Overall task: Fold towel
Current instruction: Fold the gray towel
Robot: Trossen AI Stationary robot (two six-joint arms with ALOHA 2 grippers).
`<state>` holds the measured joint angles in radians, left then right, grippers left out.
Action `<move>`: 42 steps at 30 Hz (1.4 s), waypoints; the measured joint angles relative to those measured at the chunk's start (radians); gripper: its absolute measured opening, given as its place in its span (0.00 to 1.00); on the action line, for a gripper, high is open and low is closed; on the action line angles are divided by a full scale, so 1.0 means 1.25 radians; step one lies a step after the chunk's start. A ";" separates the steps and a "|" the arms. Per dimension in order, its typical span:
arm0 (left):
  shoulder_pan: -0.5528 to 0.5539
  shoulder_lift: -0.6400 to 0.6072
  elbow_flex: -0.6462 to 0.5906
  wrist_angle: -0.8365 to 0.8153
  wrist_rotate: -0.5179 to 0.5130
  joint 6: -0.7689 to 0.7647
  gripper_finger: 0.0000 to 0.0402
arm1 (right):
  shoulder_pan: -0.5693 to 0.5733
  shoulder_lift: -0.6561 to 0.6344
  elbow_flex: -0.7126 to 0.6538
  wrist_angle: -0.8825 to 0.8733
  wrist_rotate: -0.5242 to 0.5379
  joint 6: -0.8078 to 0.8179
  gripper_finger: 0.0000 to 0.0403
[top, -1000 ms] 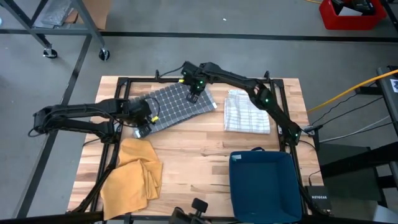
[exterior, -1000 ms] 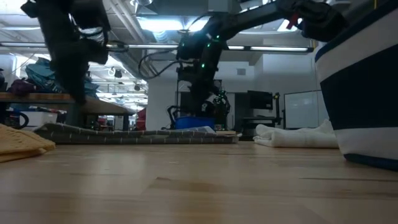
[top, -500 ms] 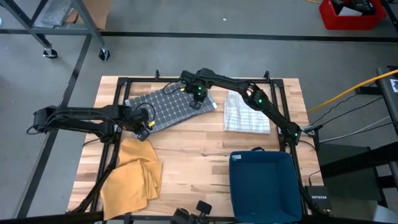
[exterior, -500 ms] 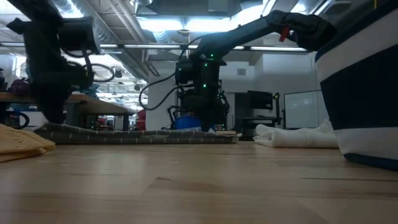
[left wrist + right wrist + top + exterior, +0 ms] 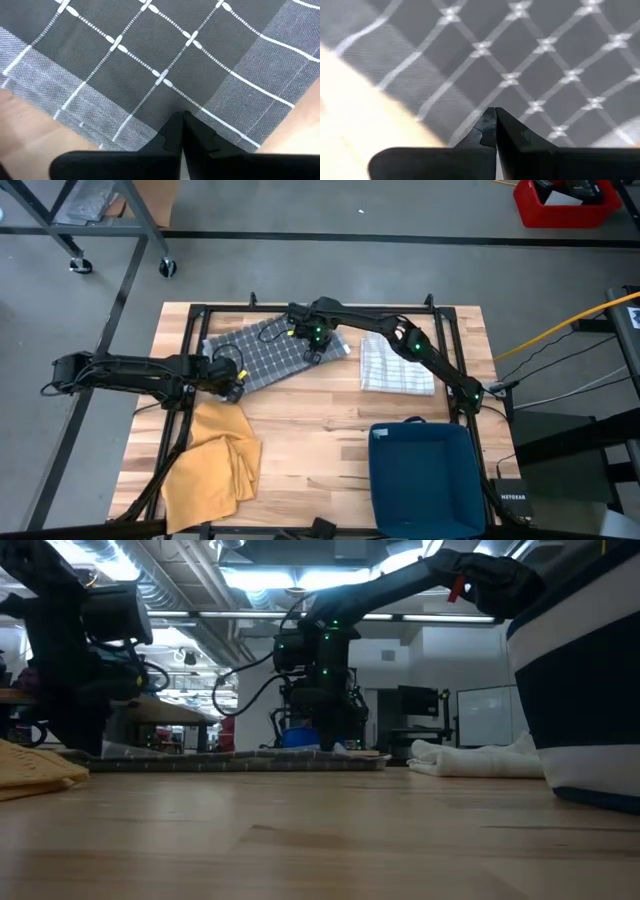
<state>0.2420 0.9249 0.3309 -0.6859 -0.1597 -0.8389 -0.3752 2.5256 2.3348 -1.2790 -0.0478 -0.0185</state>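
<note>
A dark grey towel with a white check (image 5: 270, 352) lies spread flat on the far-left part of the table, also seen as a thin strip in the low view (image 5: 230, 761). My left gripper (image 5: 232, 383) is shut at the towel's near-left corner, low on the table (image 5: 85, 745). My right gripper (image 5: 312, 352) is shut over the towel's near edge toward its right end (image 5: 325, 745). Both wrist views show shut fingertips, the left ones right on the cloth (image 5: 181, 116) (image 5: 492, 111). My left gripper meets the towel's near-left corner area (image 5: 165, 95), just inside the pale border, slanting down from the table's left. Its shut fingertips hide how much cloth lies between them. The towel lies flat on the table around them. My right gripper is over the towel close to its near edge (image 5: 485, 92), pointing down from above. Its shut fingertips cover the spot beneath them, so whether they are on the cloth, and any layers between them, cannot be told. The cloth around them lies flat on the table.
A folded white checked towel (image 5: 397, 362) lies to the right of the grey one. A crumpled yellow cloth (image 5: 215, 460) sits at the near-left corner of the table. A blue bin (image 5: 425, 475) stands at the near right. Bare wood shows in the table's middle.
Both grippers have come down, the left to the table and also moving toward the table's left edge, the right a little toward the near edge. The towel's left end lies about where it was.
</note>
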 joint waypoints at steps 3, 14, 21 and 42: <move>0.000 0.000 0.000 0.008 -0.006 0.000 0.01 | 0.020 0.005 -0.003 0.002 -0.026 0.000 0.01; 0.001 0.001 -0.002 0.034 -0.079 -0.034 0.00 | 0.077 0.027 -0.006 -0.017 0.055 0.034 0.00; 0.001 0.001 -0.002 0.035 -0.183 -0.088 0.01 | 0.098 0.027 -0.005 -0.026 -0.050 0.060 0.00; 0.000 -0.042 0.031 0.137 -0.269 0.001 0.00 | 0.148 -0.018 0.017 0.010 -0.126 -0.018 0.00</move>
<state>0.2420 0.8723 0.3701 -0.5147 -0.4959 -0.8377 -0.1903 2.5033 2.3560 -1.2660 -0.2049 -0.0405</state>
